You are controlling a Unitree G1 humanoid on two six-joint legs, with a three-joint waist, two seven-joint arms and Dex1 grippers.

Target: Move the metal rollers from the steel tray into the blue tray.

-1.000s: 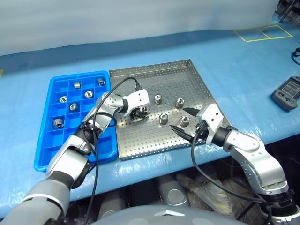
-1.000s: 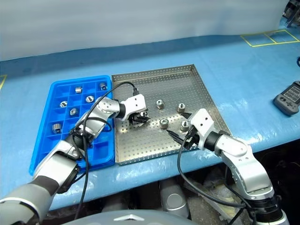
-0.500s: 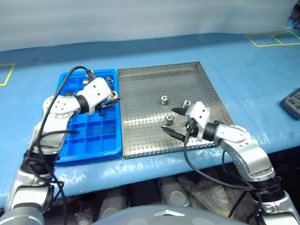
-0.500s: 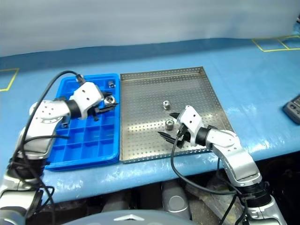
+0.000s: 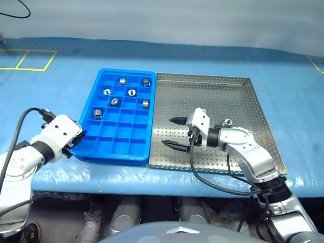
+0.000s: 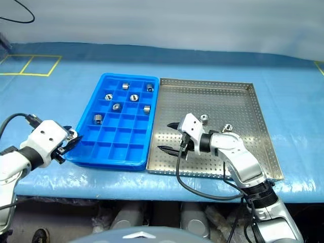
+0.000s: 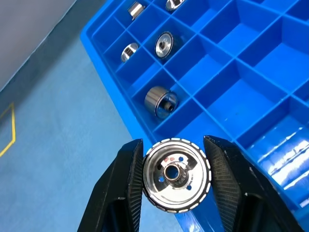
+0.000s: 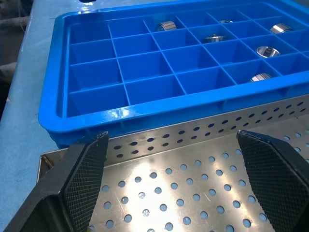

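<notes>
Black fingers (image 7: 131,183) of the left gripper (image 7: 176,180) squeeze one shiny roller (image 7: 176,175) tight from both sides in the left wrist view. Its round face with the middle hole looks back at the camera. Past it sits the blue tray (image 7: 270,63), and the held roller hangs over the tray's near corner edge. More metal rollers (image 7: 160,101) lie in the tray's little boxes, one to a box.

Now the right wrist view. Both fingers (image 8: 82,176) of the right gripper (image 8: 176,181) stand far apart with nothing between them. They hang just over the holey floor of the steel tray (image 8: 193,193). The blue tray sits right behind that tray's low rim, touching it. Some rollers lie in the boxes on the far side of the blue tray.

From the left eye view, the blue tray lies on a blue table (image 5: 61,81), side by side with the steel tray. Seven rollers sit in the blue tray's far boxes. The left gripper is at the blue tray's near corner, on the side away from the steel tray. The right gripper is over the steel tray, near the blue tray's side. One roller (image 5: 228,122) lies on the steel tray beside the right arm.

The right eye view shows the same scene, with two rollers on the steel tray behind the right gripper.
</notes>
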